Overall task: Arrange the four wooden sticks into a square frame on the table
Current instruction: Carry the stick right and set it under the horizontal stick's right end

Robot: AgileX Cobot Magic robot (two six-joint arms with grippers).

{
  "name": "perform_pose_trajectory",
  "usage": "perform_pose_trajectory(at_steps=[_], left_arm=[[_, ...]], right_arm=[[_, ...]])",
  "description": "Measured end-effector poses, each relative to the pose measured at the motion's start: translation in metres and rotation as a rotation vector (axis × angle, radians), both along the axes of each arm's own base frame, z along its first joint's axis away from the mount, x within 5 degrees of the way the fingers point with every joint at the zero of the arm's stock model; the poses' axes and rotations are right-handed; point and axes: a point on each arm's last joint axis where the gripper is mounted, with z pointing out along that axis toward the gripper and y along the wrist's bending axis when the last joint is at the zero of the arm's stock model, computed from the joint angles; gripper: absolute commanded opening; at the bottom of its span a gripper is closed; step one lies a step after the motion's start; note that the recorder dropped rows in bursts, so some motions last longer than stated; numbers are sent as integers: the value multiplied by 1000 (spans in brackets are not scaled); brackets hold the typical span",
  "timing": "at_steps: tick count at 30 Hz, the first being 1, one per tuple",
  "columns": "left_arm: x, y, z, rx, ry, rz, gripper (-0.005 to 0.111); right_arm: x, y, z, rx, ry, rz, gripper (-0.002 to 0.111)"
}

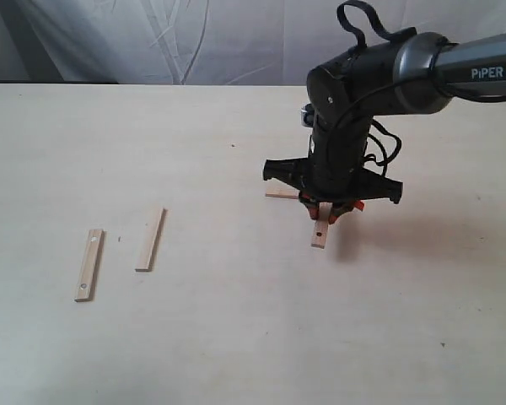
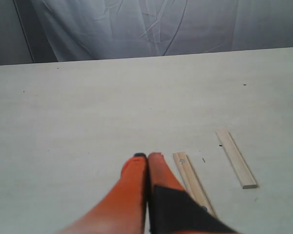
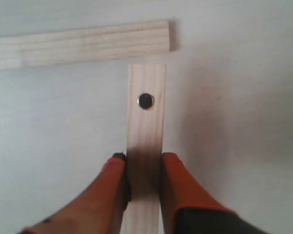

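My right gripper (image 1: 325,207) (image 3: 143,161) points down at the table (image 1: 236,337) and is shut on a pale wooden stick (image 1: 320,234) (image 3: 145,122) with a dark hole near its end. That end lies just short of a second stick (image 3: 83,45) set crosswise to it, so the two form an L; this second stick (image 1: 280,195) shows only partly beside the gripper in the exterior view. Two more sticks lie apart at the left, one with holes (image 1: 89,265) (image 2: 190,178) and one plain (image 1: 150,239) (image 2: 236,158). My left gripper (image 2: 147,156) is shut and empty, well above the table.
A white cloth backdrop (image 1: 194,38) hangs behind the table's far edge. The right arm's black body (image 1: 346,110) stands over the right-hand pair of sticks. My left arm is outside the exterior view.
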Motion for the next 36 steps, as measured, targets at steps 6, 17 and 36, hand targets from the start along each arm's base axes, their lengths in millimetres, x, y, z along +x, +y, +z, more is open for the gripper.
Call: perform_pose_trajectory(at_steps=[6, 17, 36], left_arm=[[0, 0, 0, 0, 0, 0, 0], [0, 0, 0, 0, 0, 0, 0], [0, 0, 0, 0, 0, 0, 0]], right_arm=[[8, -3, -6, -47, -66, 10, 0], [11, -1, -17, -66, -77, 102, 0], [6, -3, 20, 26, -110, 81, 0]])
